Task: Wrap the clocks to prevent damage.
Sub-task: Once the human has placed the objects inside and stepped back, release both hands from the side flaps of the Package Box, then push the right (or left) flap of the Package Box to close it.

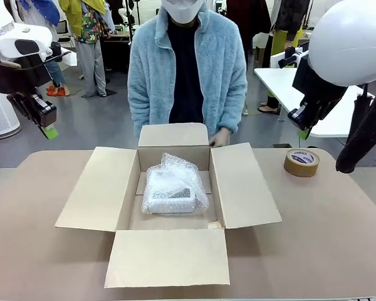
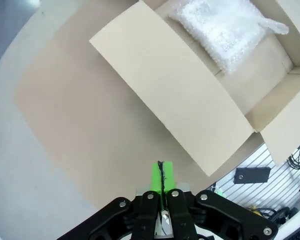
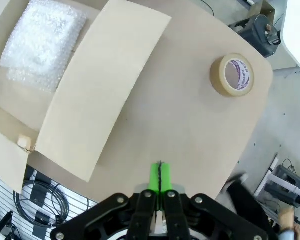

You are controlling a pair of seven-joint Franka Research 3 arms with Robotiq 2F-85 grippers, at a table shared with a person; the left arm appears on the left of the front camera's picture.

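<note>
Clock (image 1: 174, 188): lying bubble-wrapped in the open box (image 1: 94, 188) on the worktop (image 1: 326, 219). Probably handling light but fragile, wrap soft and slippery, so taking hold low across both sides. Hanging clear, left gripper (image 1: 50, 132) and right gripper (image 1: 304, 133) both closed, empty.

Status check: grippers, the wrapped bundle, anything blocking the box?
Both shut, empty, raised: left gripper, right gripper. Wrapped bundle in open box. Tape roll beside box; person's hand at far flap.
</note>
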